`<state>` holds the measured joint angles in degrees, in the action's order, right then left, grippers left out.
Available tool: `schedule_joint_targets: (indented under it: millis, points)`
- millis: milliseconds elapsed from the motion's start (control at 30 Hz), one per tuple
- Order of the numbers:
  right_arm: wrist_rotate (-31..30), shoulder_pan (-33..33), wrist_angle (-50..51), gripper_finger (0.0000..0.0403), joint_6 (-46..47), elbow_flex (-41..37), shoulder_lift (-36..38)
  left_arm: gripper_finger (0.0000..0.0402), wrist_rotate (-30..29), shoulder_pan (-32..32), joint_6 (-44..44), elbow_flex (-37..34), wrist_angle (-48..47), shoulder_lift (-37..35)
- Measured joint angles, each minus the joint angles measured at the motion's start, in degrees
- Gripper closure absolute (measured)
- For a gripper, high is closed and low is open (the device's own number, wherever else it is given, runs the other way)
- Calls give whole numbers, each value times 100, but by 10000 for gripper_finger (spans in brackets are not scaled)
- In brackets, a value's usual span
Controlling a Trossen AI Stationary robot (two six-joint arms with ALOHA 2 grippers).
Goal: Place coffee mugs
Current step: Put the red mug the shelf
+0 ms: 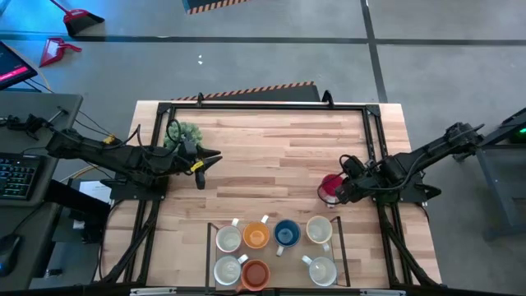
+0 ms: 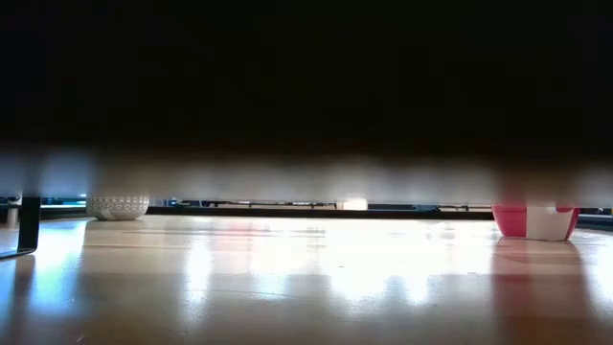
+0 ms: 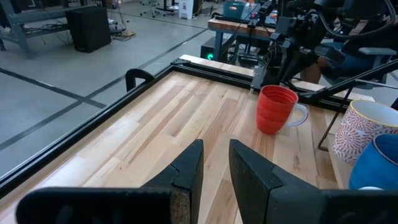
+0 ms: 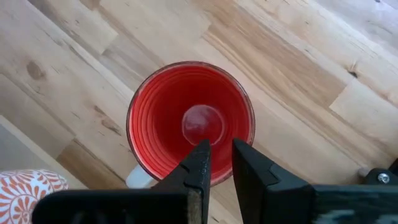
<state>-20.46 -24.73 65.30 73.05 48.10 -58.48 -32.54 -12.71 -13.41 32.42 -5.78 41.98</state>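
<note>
A red mug (image 4: 189,118) with a white handle (image 4: 140,177) stands upright on its base on the wooden table at the right (image 1: 329,186) (image 3: 275,109) (image 2: 533,220). My right gripper (image 4: 221,149) (image 1: 339,189) hangs over the mug's rim on the side toward the arm and points steeply down. Its fingers are a narrow gap apart with nothing between them. My left gripper (image 3: 216,146) (image 1: 201,164) waits above the table's left part, nearly level, also narrowly open and empty. Several more mugs (image 1: 271,251) stand grouped at the near edge.
A black wire frame (image 1: 209,247) borders the grouped mugs, among them a patterned one (image 3: 364,130) and a blue one (image 3: 376,162). A green potted plant (image 1: 185,133) stands far left, its white pot (image 2: 117,206) on the table. Black rails (image 1: 263,105) edge the table. Bare wood lies mid-table.
</note>
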Motion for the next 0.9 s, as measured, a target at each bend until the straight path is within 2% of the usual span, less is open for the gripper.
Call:
schedule_joint_targets:
  millis: [433, 633, 900]
  points:
    - [-66, 0, -35, 363, 39, 0, 0, 335, -2, 0, 1, 0, 0, 0]
    - [171, -2, -85, 363, 40, 0, 0, 335, -2, 0, 0, 0, 2, 0]
    - [-13, 0, -132, 363, 141, 0, 0, 335, -2, 0, 1, 0, 0, 0]
